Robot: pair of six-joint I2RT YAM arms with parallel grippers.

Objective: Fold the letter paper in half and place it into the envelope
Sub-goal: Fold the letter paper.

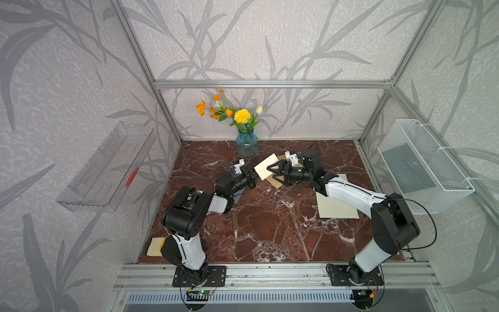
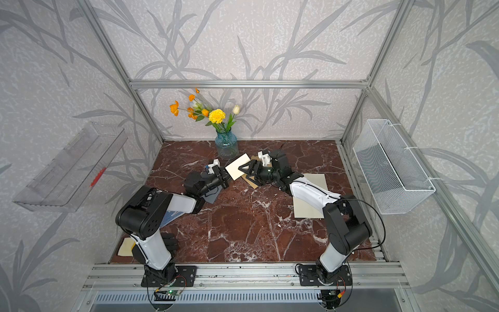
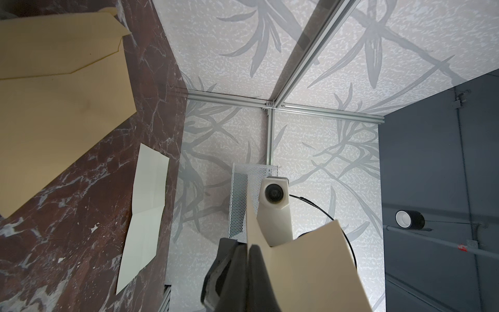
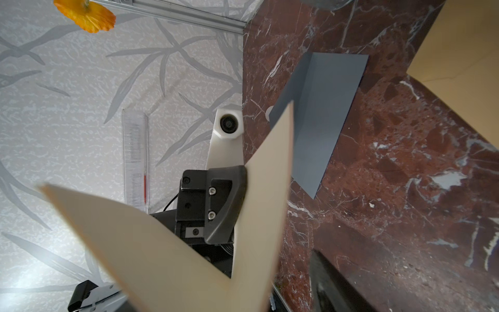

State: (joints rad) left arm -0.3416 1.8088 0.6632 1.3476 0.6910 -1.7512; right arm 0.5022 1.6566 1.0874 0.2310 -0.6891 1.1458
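Note:
The folded cream letter paper [image 1: 266, 164] [image 2: 237, 166] hangs above the back middle of the marble table. My left gripper [image 1: 255, 174] [image 3: 247, 248] is shut on its left edge. In the left wrist view the paper [image 3: 310, 270] bends away from the pinched pads. My right gripper [image 1: 270, 173] [image 2: 243, 173] stands open at the paper's right edge, its two fingers spread either side of it. The right wrist view shows the paper [image 4: 162, 256] as a V, with one finger [image 4: 324, 283] well apart from it. The tan envelope [image 1: 276, 183] [image 3: 54, 108] lies flat on the table beneath the right gripper.
A blue glass vase of flowers [image 1: 247, 146] stands just behind the paper. A second cream sheet [image 1: 337, 208] lies under the right arm, a grey sheet [image 4: 324, 113] under the left arm. A wire basket [image 1: 426, 167] hangs on the right wall, a clear tray [image 1: 108, 167] on the left.

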